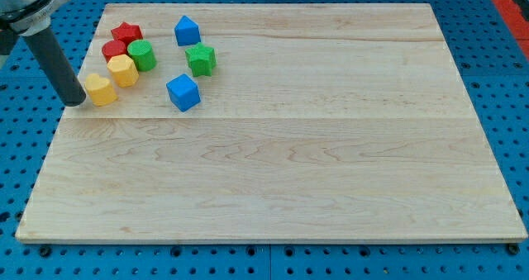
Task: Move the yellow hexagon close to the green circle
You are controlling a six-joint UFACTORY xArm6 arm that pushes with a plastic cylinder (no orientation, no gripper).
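Note:
The yellow hexagon (123,70) sits at the board's upper left, touching the green circle (142,55) just up and right of it. My tip (76,101) rests at the board's left edge, right beside the left side of a yellow heart-shaped block (101,89), which lies down-left of the hexagon. The rod leans up toward the view's top left.
A red round block (114,49) and a red star (126,33) lie above the yellow hexagon. A blue house-shaped block (187,30), a green star (200,59) and a blue cube (183,92) lie to the right. The wooden board (281,148) sits on a blue pegboard.

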